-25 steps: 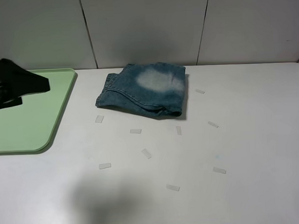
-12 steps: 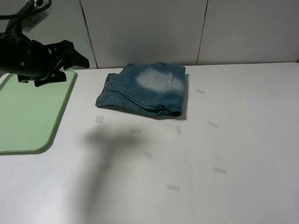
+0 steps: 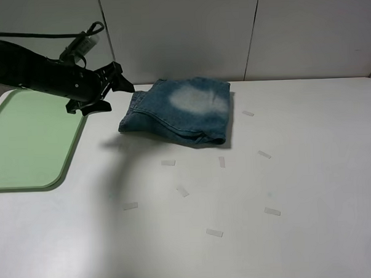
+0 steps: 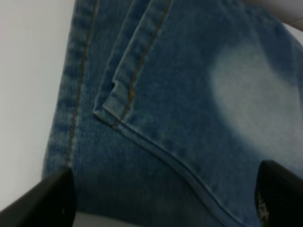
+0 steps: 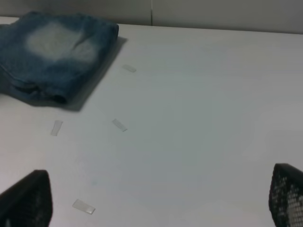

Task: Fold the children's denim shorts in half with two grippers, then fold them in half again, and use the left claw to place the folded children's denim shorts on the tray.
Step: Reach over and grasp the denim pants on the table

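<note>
A broad, smooth white tabletop [image 3: 310,170] filled most of the frame, scattered with small translucent rectangular tape strips [image 3: 168,162] across its centre and lower right. Behind it, along the top, stood a pale grey panelled wall [image 3: 181,34] divided by thin dark vertical seams [image 3: 252,34]. Soft, even light cast faint shadows at lower left.

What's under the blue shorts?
The folded denim shorts lie straight on the white table, with a dark shadow along their near edge. Whatever is directly beneath or tucked between the folded layers is covered, so it cannot be seen.
</note>
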You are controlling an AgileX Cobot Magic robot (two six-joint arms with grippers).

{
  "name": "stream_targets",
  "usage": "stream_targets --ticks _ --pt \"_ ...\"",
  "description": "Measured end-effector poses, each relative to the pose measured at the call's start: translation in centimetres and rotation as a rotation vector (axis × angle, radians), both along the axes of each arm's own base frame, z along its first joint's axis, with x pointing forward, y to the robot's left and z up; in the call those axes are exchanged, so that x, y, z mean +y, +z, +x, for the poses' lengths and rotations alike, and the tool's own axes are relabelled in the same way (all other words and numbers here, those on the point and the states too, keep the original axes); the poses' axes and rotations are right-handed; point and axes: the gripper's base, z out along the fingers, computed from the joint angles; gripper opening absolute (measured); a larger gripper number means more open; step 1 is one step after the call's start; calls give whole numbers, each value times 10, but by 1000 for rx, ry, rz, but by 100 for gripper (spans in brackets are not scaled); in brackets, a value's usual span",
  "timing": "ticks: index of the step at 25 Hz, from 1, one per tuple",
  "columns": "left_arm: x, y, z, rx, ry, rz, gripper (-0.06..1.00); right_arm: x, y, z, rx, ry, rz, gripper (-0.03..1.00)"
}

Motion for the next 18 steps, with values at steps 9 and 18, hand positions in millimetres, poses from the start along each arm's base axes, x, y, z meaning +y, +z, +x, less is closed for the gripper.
stream_targets --ticks 9,18 --pt "-26 -42 18 63 -25 -25 76 0 0 0 -1 0 1 69" --pt "-51 -56 36 40 -55 -17 76 0 0 0 -1 0 1 69"
